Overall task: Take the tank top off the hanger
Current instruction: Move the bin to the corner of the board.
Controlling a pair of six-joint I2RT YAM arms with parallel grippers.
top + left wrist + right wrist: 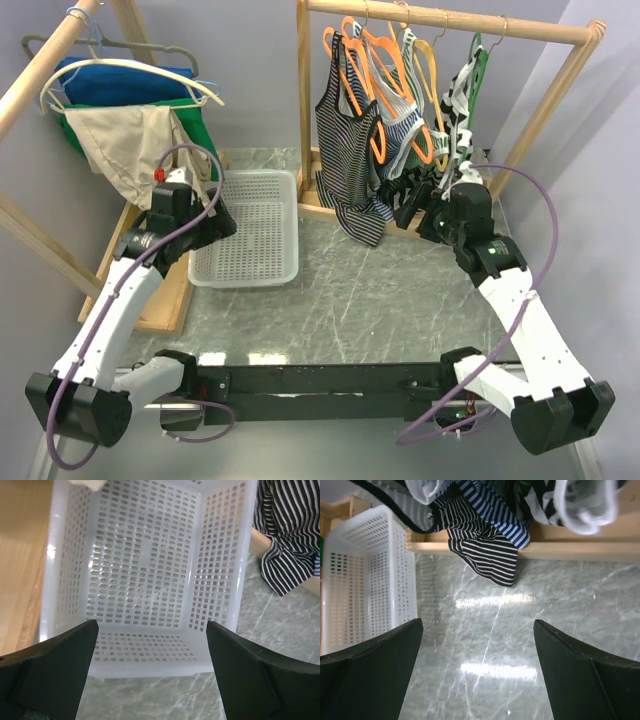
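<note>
Several tank tops hang on orange hangers (378,60) from a wooden rail (450,18). The nearest is black-and-white striped (350,150); its hem also shows in the right wrist view (482,555) and in the left wrist view (290,540). My right gripper (415,208) is open and empty, low beside the hanging tops, above the marble table (495,645). My left gripper (222,222) is open and empty over the left edge of the white basket (248,235).
The perforated white basket (145,570) is empty. A second wooden rack at left holds blue, green and beige clothes (130,140). The right rack's wooden base (580,550) runs under the tops. Purple cables loop off both arms.
</note>
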